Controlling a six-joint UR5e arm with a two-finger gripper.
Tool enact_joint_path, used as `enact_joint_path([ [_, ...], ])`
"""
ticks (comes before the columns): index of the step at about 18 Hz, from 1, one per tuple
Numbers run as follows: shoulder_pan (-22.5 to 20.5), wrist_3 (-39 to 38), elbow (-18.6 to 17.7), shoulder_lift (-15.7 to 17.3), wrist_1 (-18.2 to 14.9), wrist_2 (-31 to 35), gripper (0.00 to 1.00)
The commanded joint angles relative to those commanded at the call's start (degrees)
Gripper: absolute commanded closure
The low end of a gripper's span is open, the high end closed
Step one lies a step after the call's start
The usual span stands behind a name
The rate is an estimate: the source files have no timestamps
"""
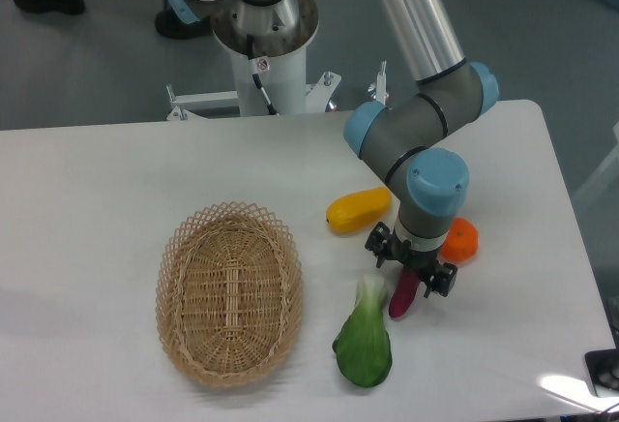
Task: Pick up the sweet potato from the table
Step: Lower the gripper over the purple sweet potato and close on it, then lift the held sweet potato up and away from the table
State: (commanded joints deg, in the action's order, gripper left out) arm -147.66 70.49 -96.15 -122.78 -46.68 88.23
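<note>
The sweet potato (pixel 401 298), slender and magenta-purple, lies on the white table (pixel 97 209) right of centre, its upper end hidden under the gripper. My gripper (pixel 410 266) hangs directly over it, pointing down, with one finger on each side of the sweet potato. The jaws stand apart and I see no contact with it, so the gripper looks open.
A yellow-orange oblong vegetable (pixel 357 210) lies just up-left of the gripper. A round orange fruit (pixel 461 240) sits close on its right. A green leafy vegetable (pixel 365 340) lies down-left, almost touching the sweet potato. A wicker basket (pixel 230 291) stands at the left.
</note>
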Motion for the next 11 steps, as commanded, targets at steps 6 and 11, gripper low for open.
enact_joint_path([
  [6,0.1,-0.1,-0.1,0.3,1.1,1.9,0.53],
  [11,0.1,0.6,0.3,0.8,1.1,1.9,0.76],
])
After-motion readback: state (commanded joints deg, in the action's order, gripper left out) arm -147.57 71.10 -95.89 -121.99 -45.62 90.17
